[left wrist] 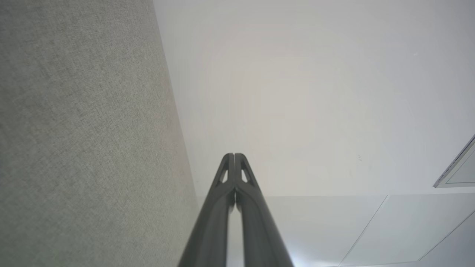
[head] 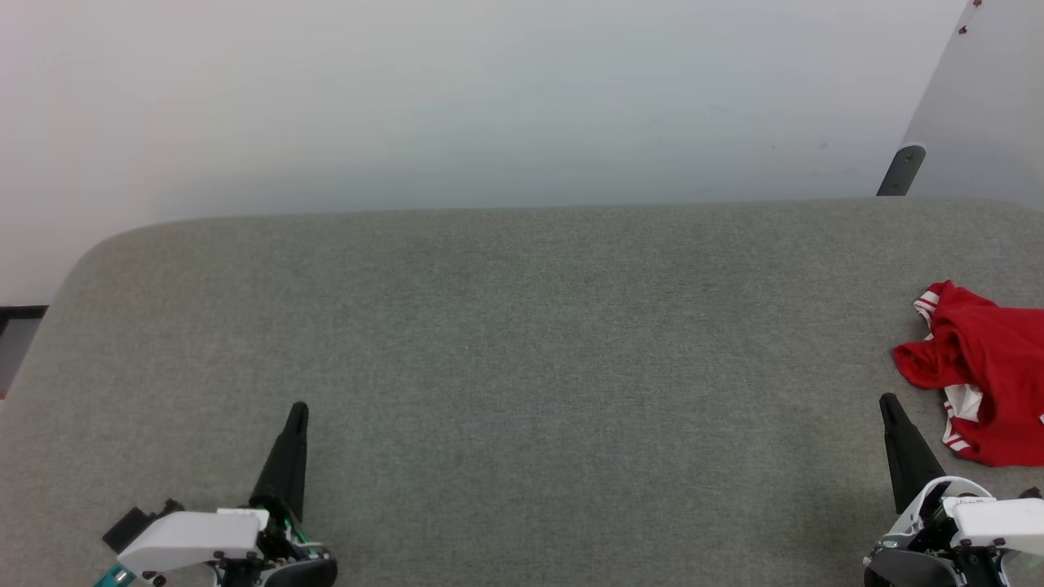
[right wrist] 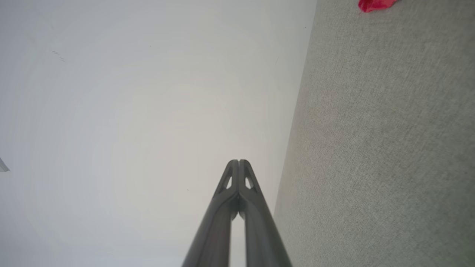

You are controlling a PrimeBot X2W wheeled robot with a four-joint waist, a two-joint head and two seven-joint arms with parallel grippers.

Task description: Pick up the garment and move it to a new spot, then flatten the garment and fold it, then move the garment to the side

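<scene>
Looking forward and down from the head, well back, taking in the grey padded surface point(head: 522, 342). Riding close behind the left gripper point(left wrist: 234, 155) and right gripper point(right wrist: 239, 161), rolled sideways, facing along the fingers past the tips. Sharing that surface, and the garment point(right wrist: 374, 4) ahead of the right tips.

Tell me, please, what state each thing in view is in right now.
garment, crumpled in a heap on the grey surface, not yet flattened or folded, not held.
left gripper, shut, empty.
right gripper, shut, empty, beside the garment, apart from it.
</scene>
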